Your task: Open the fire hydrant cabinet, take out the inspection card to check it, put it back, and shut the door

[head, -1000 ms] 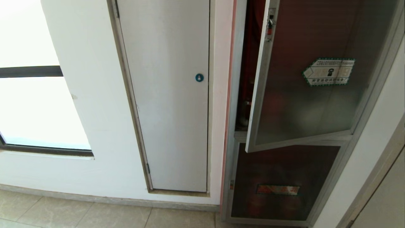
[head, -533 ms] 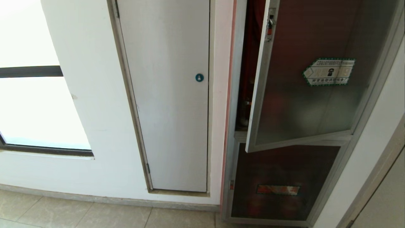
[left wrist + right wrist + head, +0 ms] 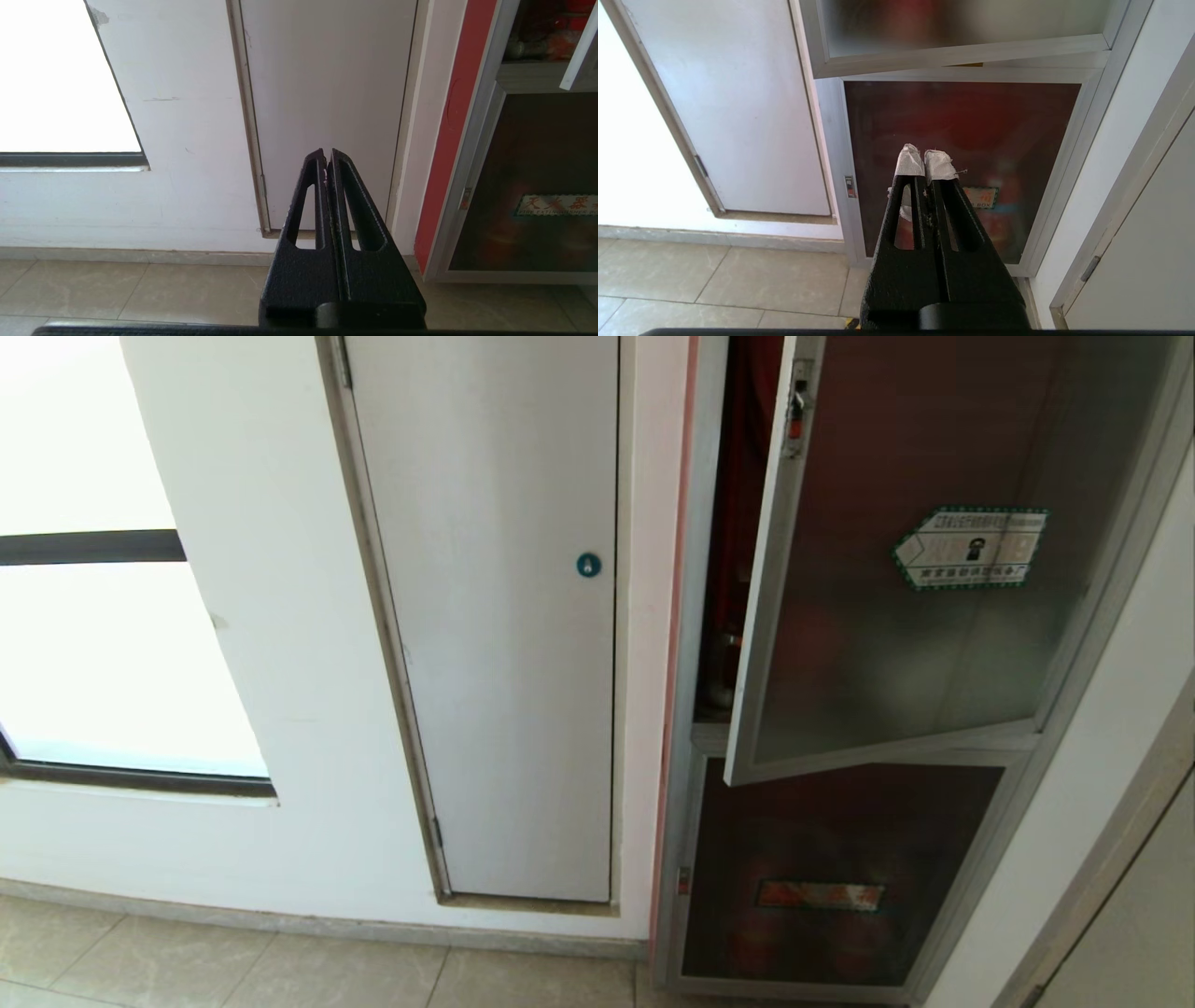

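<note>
Closest to me, my right gripper (image 3: 924, 161) has its cloth-wrapped fingertips pressed together on nothing, hanging low in front of the lower dark panel (image 3: 962, 154) of the fire hydrant cabinet (image 3: 686, 709), with open air between the tips and the glass. My left gripper (image 3: 326, 156) is likewise pinched together and empty, facing the foot of the plain white door (image 3: 327, 102) and well apart from the cabinet. Neither arm shows in my head view. Beneath both lies a beige tiled floor (image 3: 714, 280), running up to a pale skirting strip along the wall. Above the right fingertips, the door (image 3: 896, 569) stands ajar, its free left edge swung out from the frame and its bottom rail overhanging the lower panel; a narrow gap at that edge shows red parts and a metal pipe inside. A small latch (image 3: 796, 411) with a red tab sits high on that free edge, and a green-bordered hexagonal sticker (image 3: 971, 547) is on the glass. I cannot see the inspection card in any view. The white door carries a blue round lock (image 3: 588, 565); farther left, a bright window (image 3: 103, 569) is set in the white wall.
</note>
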Robot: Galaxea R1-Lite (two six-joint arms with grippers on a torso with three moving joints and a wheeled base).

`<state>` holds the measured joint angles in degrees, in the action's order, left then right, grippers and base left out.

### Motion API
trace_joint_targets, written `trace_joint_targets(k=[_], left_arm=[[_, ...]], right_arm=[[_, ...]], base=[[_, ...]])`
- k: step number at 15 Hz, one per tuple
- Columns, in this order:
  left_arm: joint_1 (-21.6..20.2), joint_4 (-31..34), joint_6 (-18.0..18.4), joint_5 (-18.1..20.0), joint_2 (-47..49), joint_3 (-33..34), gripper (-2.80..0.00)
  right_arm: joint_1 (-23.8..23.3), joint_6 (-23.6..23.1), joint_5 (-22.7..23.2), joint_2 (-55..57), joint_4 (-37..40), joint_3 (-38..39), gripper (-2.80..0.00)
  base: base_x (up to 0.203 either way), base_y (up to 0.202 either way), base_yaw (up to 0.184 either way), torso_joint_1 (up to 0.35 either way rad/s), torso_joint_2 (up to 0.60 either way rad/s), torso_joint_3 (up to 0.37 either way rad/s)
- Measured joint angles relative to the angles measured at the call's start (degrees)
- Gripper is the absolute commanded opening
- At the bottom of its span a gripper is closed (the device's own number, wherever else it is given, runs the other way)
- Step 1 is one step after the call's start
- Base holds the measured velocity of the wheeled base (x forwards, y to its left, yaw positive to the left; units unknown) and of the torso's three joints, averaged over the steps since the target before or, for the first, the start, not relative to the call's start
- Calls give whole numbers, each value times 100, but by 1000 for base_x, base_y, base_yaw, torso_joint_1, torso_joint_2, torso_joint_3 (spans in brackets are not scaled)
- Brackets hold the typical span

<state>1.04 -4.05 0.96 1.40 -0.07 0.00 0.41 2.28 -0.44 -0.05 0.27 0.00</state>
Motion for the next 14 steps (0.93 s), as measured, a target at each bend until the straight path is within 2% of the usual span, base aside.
trace_joint_targets(k=[14], left_arm=[[1, 2, 2, 0, 0, 0, -280]], right_arm=[[0, 0, 0, 0, -2, 0, -280]], base=[[0, 0, 0, 0, 0, 0]])
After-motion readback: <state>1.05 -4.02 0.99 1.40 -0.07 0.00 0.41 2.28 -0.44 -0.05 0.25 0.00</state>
